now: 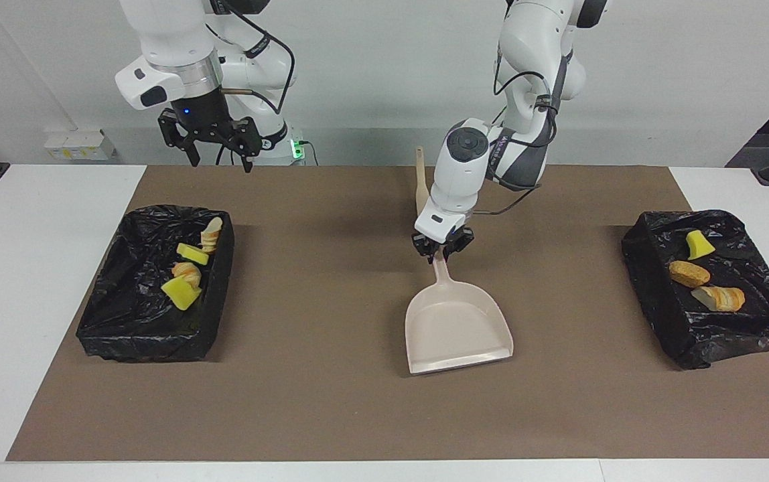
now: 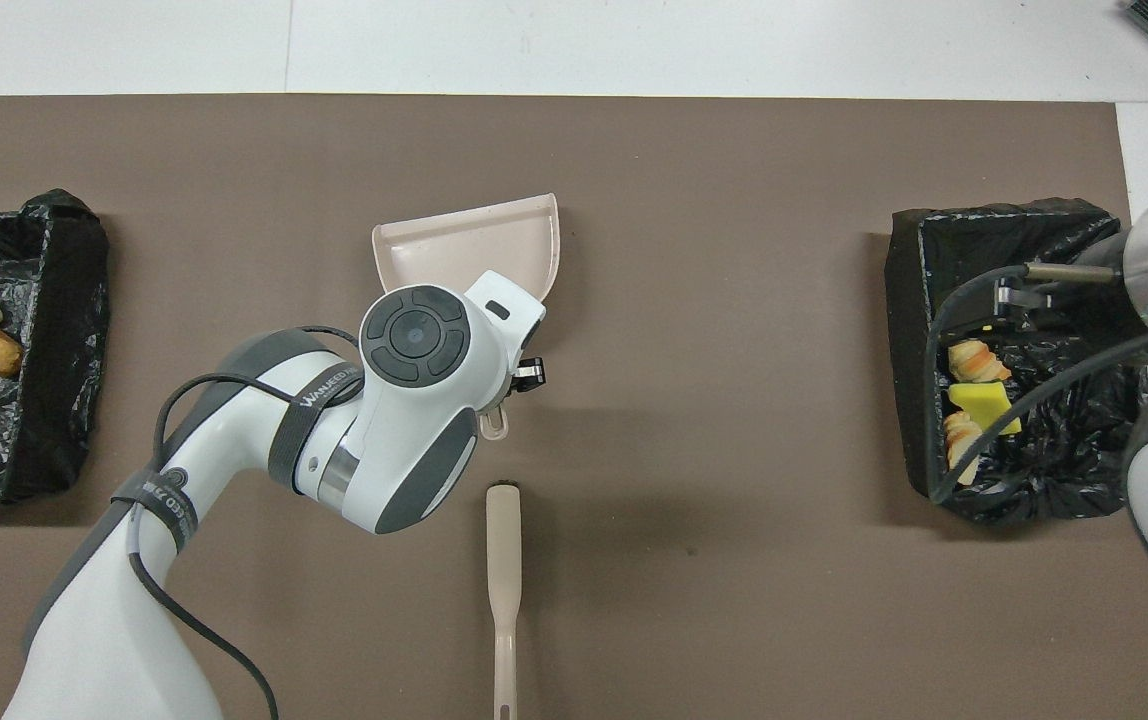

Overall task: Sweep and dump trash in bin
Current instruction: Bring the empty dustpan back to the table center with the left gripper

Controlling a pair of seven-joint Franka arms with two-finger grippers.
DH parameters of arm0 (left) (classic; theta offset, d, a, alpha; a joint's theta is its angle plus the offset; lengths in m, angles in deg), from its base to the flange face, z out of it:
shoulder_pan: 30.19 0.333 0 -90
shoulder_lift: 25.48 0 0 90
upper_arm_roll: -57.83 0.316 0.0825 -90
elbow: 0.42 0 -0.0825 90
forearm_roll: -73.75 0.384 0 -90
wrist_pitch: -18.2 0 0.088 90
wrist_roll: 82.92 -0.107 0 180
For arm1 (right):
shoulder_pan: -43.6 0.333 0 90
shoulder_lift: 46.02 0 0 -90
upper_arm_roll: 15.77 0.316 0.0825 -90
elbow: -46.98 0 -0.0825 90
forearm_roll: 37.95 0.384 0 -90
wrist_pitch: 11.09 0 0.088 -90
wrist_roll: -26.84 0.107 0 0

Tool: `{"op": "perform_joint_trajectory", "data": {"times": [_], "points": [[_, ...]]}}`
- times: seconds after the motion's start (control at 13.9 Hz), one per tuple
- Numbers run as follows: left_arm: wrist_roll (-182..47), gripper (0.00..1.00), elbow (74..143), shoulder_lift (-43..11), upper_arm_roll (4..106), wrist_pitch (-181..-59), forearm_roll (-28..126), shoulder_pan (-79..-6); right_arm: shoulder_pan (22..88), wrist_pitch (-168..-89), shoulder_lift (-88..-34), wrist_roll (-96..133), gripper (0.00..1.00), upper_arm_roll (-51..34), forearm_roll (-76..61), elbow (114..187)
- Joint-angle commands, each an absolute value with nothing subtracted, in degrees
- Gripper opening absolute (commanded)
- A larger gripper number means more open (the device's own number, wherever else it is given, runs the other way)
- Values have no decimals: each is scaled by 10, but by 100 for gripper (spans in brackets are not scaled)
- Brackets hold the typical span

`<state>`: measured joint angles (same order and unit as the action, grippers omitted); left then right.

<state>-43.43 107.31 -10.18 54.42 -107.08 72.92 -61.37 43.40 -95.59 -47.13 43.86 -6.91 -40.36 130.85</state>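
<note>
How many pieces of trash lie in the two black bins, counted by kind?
Yellow sponge chunks: 3
Bread pieces: 3
Nugget: 1
Total: 7

Pink dustpan (image 1: 455, 325), brown mat (image 1: 331, 402), black-lined bins (image 1: 150, 314).

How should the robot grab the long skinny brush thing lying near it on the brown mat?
Best guess: grip the brush around the middle of its thin handle, coming straight down from above. It lies flat on the brown mat, pointing away from the robots, with nothing touching it, so fingers should close across its narrow width. The left gripper is busy at the dustpan handle; the right gripper waits up high.
</note>
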Motion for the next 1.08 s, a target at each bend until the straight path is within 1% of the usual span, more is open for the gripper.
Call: {"op": "perform_joint_trajectory", "data": {"times": [0.0,0.22,0.36,0.43,0.5,0.65,0.86,1.01], "points": [[-444,0,1088,-112,555,-1084,720,-628,434,-945,-478,421,100,-80,-387,1294],[-576,0,1100,-114,556,-1084,720,-624,434,-946,-473,403,100,-86,-387,1299],[-585,0,1099,-110,556,-1090,719,-625,436,-946,-472,400,100,-86,-387,1307],[-574,13,1089,-109,556,-1081,718,-624,437,-947,-472,400,100,-86,-387,1307],[-566,99,1089,-109,556,-1079,716,-620,440,-947,-472,400,100,-86,-387,1308],[-566,100,1083,-117,563,-1068,717,-607,437,-952,-473,399,100,-86,-386,1307],[-586,100,1042,-116,563,-1059,729,-556,433,-953,-476,373,100,-86,-374,1306],[-641,100,1017,-119,563,-1043,731,-504,432,-952,-473,360,100,-86,-368,1307]]}}
